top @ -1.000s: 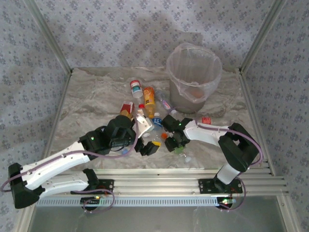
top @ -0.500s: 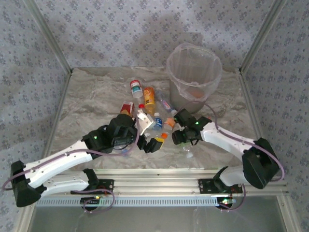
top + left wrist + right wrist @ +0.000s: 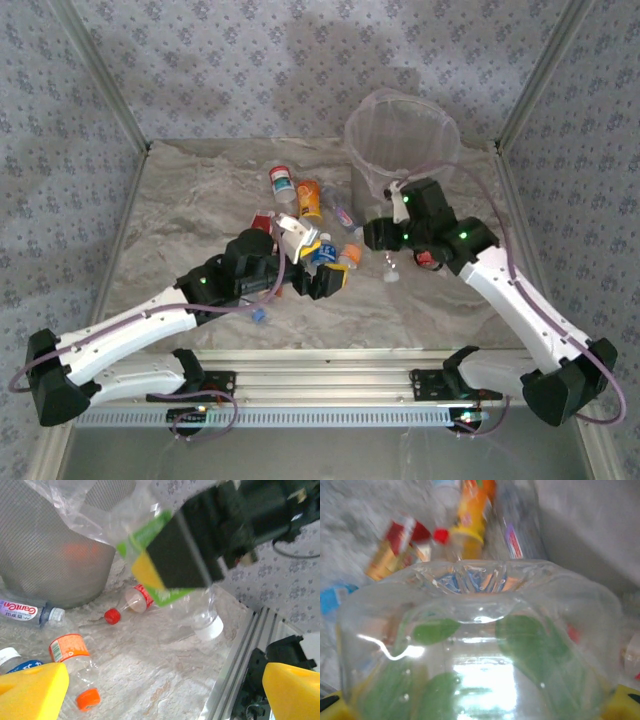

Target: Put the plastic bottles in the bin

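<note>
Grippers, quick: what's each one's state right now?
Left gripper: open, holding nothing.
Right gripper: closed on a green-labelled clear bottle.

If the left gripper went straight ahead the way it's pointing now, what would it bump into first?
Probably the green-labelled bottle held by the right gripper, or that gripper itself, though depth is hard to judge.

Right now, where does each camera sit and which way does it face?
Top external: above, behind the bases, looking down on table, bin, left gripper, right gripper.
Left wrist: low, facing the bin; own yellow fingers at bottom corners.
Right wrist: close against the held green-label bottle; yellow pads at bottom corners.
Shared: top external and left wrist both show the right gripper holding that bottle.
</note>
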Tool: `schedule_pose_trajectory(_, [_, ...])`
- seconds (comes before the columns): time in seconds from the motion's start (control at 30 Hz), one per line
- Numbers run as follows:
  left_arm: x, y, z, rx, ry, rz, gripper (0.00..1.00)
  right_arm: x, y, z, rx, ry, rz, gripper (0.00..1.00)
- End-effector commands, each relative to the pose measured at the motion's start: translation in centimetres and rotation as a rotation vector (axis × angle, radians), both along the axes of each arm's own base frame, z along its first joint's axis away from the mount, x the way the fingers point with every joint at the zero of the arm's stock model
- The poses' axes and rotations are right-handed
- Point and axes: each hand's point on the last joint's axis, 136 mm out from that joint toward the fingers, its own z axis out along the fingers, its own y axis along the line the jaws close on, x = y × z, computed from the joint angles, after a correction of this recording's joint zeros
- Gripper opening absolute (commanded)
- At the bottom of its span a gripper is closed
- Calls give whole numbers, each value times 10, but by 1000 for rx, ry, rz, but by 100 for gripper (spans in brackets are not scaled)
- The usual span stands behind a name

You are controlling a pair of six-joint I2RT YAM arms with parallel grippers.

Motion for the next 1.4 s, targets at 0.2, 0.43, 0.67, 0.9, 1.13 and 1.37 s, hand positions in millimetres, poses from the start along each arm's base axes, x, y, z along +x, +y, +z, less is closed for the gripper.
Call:
schedule_pose_trajectory(0.2, [-5,5,38,-172,-36,-3,100,44,-16,102,92,-190,-34,58])
schedule_pose_trajectory(0.43, [-8,7,50,-231,-56,-11,100,107,-43,137,136,-242,-162,57])
schedule_pose_trajectory(0.67, [-6,10,50,-228,-29,14,100,169,-75,140,139,-244,-299,57])
schedule_pose_trajectory(0.9, [-3,10,43,-188,12,35,100,221,-101,110,64,-168,-402,56])
schedule_pose_trajectory(1.13, [1,17,38,-154,16,79,100,238,-106,59,-14,-48,-396,56])
schedule_pose_trajectory(1.37, [-1,17,26,-107,43,70,100,243,-110,10,-81,54,-410,57])
